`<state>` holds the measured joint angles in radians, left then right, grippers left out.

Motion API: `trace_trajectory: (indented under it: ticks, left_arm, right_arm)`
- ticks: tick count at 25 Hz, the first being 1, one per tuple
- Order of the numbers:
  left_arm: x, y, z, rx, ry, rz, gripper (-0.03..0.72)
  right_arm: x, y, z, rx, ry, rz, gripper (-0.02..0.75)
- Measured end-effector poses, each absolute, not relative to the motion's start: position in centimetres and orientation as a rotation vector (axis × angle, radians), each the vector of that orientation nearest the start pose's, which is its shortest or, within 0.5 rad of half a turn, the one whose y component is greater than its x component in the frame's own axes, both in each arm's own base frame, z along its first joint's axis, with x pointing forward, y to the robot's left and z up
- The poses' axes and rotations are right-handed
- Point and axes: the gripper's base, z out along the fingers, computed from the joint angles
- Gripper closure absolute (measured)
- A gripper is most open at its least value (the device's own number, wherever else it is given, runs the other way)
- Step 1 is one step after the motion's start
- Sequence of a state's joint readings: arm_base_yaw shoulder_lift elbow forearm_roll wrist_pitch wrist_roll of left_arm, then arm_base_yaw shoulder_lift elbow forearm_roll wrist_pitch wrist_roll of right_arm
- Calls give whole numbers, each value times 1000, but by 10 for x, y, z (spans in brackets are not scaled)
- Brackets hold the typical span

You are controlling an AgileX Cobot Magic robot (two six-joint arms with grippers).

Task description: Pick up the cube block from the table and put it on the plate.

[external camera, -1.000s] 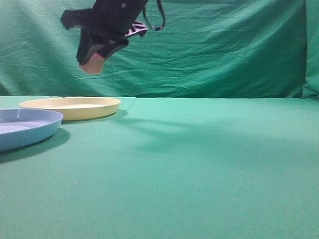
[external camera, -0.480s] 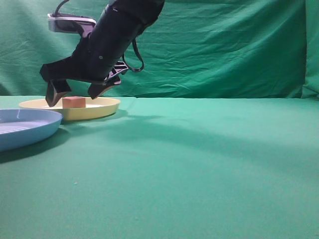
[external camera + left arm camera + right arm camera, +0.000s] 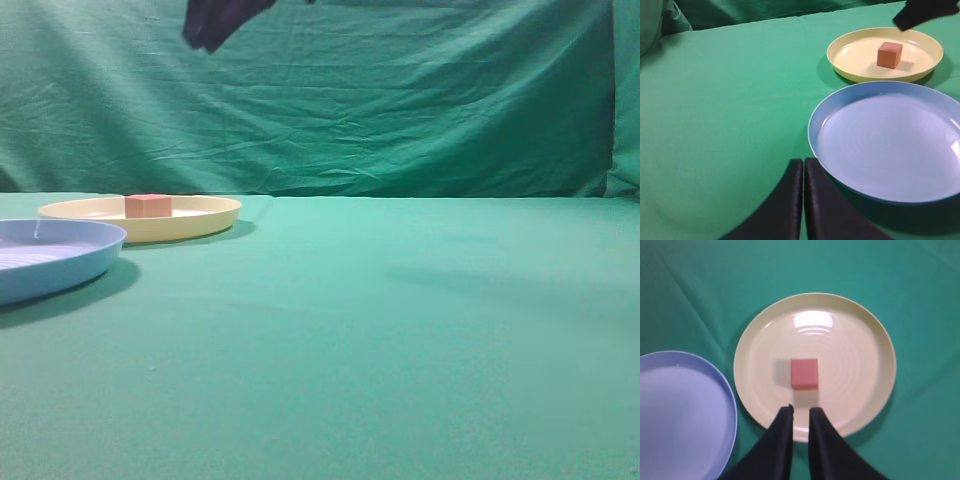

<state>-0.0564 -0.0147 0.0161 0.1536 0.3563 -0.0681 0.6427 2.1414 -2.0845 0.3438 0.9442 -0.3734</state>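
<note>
The reddish-brown cube block (image 3: pixel 147 205) sits on the cream plate (image 3: pixel 205 212) at the left of the green table (image 3: pixel 400 330). The right wrist view shows the cube (image 3: pixel 804 373) lying free near the middle of the plate (image 3: pixel 860 340). My right gripper (image 3: pixel 801 410) hovers high above the plate's near rim, empty, its jaws a narrow gap apart. In the exterior view only a dark part of it (image 3: pixel 215 20) shows at the top edge. My left gripper (image 3: pixel 803 162) is shut and empty, beside the blue plate; it sees the cube (image 3: pixel 889 54) on the cream plate (image 3: pixel 850 55).
A light blue round plate (image 3: pixel 50 255) stands in front of the cream plate, nearly touching it (image 3: pixel 880 140) (image 3: pixel 675 415). A green cloth backdrop (image 3: pixel 420 100) hangs behind the table. A dark part of the right arm (image 3: pixel 925 12) shows at the left wrist view's top right.
My right gripper came down with the cube, set it on the cream plate and opened. It has since risen to the top of the view and its jaws have narrowed.
</note>
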Motion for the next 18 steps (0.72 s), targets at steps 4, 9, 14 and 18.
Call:
trace_trajectory:
  ticks: [4,9,14,18]
  left_arm:
    - [53,2,177,84,1836,63,688]
    - [53,2,177,84,1836,63,688]
    - [53,2,177,84,1836,63,688]
    - [53,2,177,84,1836,63,688]
  right_arm:
    - [365,265,357,-985,2318,531,738]
    - [326,215,419,-931,2272,428,738]
    - [266,177,442,-884,2205,409,738]
    - [216,147,437,-827,2134,431,738]
